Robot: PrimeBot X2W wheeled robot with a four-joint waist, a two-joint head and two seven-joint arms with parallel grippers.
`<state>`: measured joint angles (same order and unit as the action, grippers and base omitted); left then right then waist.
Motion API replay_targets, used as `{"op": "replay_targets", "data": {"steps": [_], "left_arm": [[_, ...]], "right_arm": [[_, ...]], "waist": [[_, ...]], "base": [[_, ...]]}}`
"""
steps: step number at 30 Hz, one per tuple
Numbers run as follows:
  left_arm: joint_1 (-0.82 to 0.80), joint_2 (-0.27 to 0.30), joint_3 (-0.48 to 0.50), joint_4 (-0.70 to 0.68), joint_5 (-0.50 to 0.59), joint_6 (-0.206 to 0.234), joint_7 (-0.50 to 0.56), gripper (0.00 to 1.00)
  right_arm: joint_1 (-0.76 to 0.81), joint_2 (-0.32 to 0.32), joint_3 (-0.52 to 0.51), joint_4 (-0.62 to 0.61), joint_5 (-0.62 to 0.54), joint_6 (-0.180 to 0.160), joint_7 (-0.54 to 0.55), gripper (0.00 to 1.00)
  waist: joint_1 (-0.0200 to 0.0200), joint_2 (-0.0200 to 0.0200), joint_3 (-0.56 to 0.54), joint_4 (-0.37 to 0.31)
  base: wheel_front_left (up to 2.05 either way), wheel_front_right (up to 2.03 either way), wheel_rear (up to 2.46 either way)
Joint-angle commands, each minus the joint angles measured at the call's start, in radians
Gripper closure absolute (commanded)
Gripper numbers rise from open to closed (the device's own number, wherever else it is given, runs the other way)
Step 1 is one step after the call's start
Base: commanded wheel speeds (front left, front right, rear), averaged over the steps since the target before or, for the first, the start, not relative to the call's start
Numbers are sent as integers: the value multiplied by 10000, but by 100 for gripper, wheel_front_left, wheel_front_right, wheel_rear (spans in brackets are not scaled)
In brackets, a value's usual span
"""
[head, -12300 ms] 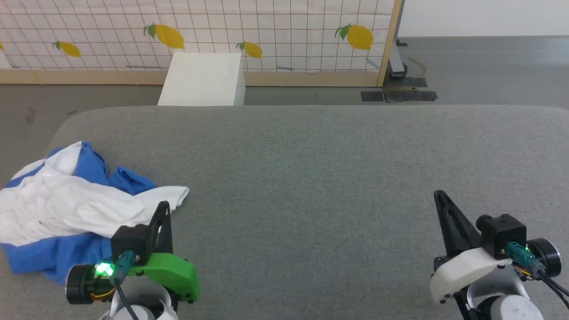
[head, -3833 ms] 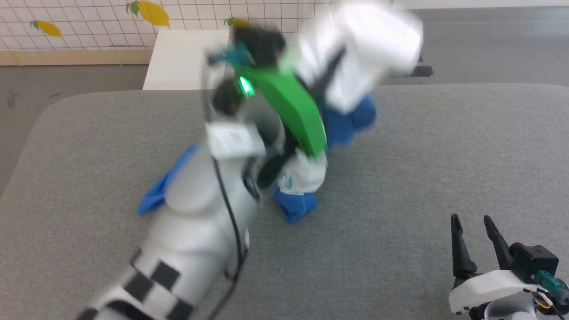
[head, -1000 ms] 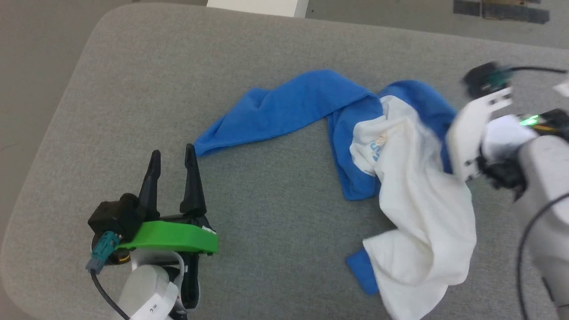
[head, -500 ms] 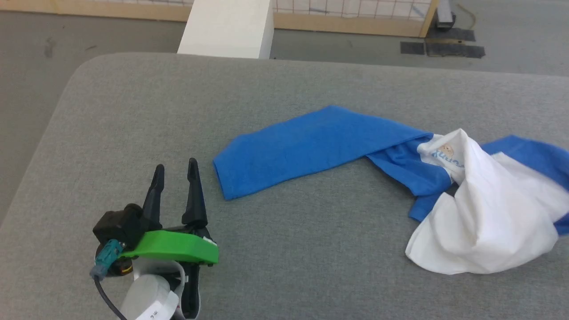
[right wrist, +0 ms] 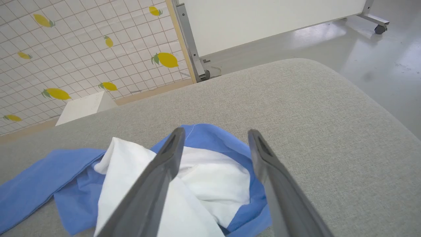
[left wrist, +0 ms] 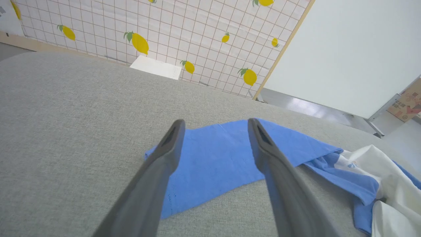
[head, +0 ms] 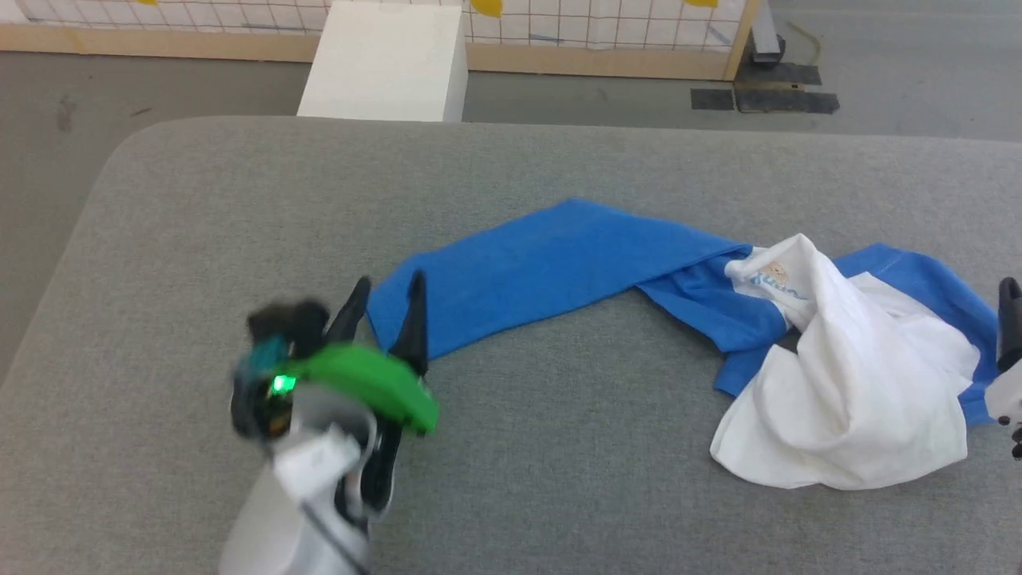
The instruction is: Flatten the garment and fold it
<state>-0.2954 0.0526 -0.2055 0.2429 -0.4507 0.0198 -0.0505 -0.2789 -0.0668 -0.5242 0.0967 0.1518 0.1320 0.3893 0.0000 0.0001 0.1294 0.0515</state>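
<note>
Left claw: the left claw (left wrist: 215,121) is standing released and empty, its two dark fingers spread, with the cuff end of the long royal-blue sleeve (head: 551,267) lying just ahead of them and between their tips.
Right claw: the right claw (right wrist: 215,130) is also hanging open with nothing in it, and is framing the crumpled heap at the shirt's other end.
Garment: the white soft-cloth T-shirt with royal-blue sleeves (head: 830,383) is lying unflattened on the grey fabric-covered desk (head: 239,200). One sleeve is drawn out nearly flat, and the white body is bunched on the robot's right.
Key relation: the sleeve's long axis is running from the left claw's tips away and to the right, across the desk's middle toward the heap. The cuff is lying crosswise in front of the open fingers.
Nearer arm: the left arm is sitting closest to the cuff and the right arm closest to the heap. Spreading the cloth looks like a job for both, each working its own end.
Print: the small tan bear and light-blue lettering (head: 778,275) are peeking out, tilted, at the top of the heap.
Hard to read: the head view is blurring the left claw, but its tips are held above the cloth, not touching it. That view's right edge is cutting off the right claw. The hem, the collar and most of the second sleeve are folded into the heap and are not making themselves out.
</note>
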Motion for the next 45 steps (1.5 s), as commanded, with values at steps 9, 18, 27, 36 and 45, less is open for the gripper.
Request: {"op": "replay_targets", "data": {"steps": [9, 18, 27, 36, 45], "left_arm": [[-3996, -20, -1981, 2125, -273, -59, 5218, 0], [-5841, -22, -4113, 3500, -165, -254, 6768, 0], [-6250, -23, -5248, 4722, 214, -395, 7173, 0], [-6361, -23, -5772, 5340, 70, -269, 6918, 100], [-6202, -24, -4866, 4701, -1296, -65, 5663, 100]], "right_arm": [[205, 140, 841, -539, 359, -13, 99, 0], [-20, 158, 1051, -365, 581, -13, -74, 0], [-89, 163, 1126, -73, 719, -13, -372, 0], [-163, 164, 1334, 98, 785, -13, -492, 0], [116, 150, 1316, 175, 572, -13, -455, 0]], "waist": [[0, -1, 1033, -845], [0, -1, 2088, -1828], [0, -1, 2443, -2138], [0, -1, 2502, -1926], [0, -1, 1668, -1193]], "base": [[0, 0, 0], [0, 0, 0], [0, 0, 0], [0, 0, 0], [0, 0, 0]]}}
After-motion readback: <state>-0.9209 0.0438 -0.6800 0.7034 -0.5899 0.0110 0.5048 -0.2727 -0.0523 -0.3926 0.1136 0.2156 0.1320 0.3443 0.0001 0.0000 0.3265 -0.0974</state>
